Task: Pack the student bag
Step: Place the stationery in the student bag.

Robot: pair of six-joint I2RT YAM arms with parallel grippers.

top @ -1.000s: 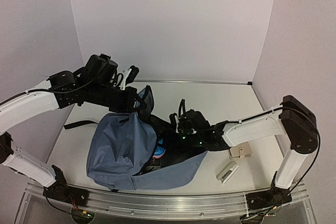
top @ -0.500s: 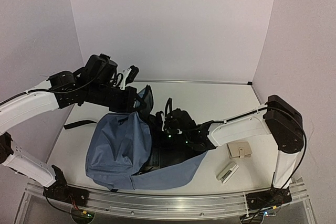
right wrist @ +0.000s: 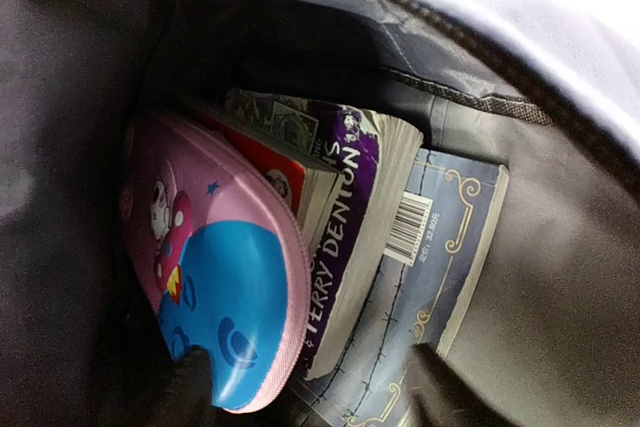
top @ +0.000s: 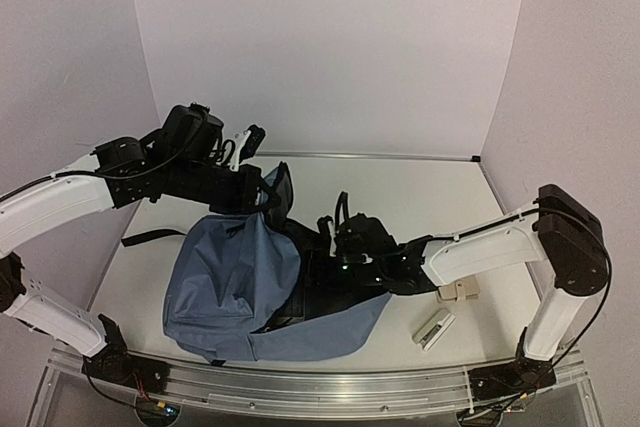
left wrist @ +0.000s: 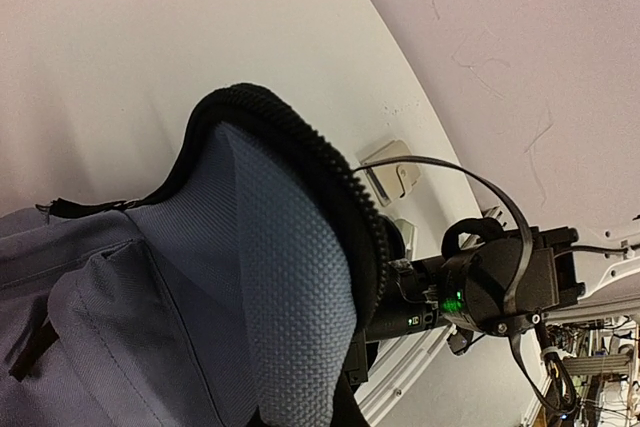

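The dusty-blue student bag [top: 225, 282] lies on its side at the table's front left, its opening facing right. My left gripper [top: 262, 191] is shut on the bag's upper flap [left wrist: 290, 247] and holds it raised; the fabric hides its fingers in the left wrist view. My right gripper [top: 328, 252] reaches into the opening. In the right wrist view it is open [right wrist: 315, 392], with the fingers [right wrist: 190, 387] wide apart. Inside lie a pink and blue pencil case [right wrist: 215, 287], a purple book [right wrist: 350, 237] and a grey-blue book [right wrist: 440, 247], on the dark grey lining [right wrist: 560, 297].
A beige flat item [top: 458, 290] and a small white and grey item [top: 433, 329] lie on the table right of the bag. A black strap [top: 150, 238] trails to the left. Walls enclose the table on three sides.
My right gripper pushed left, deeper into the bag, then drew back a little to the right. The pencil case no longer shows in the opening from above. The left arm has held still.
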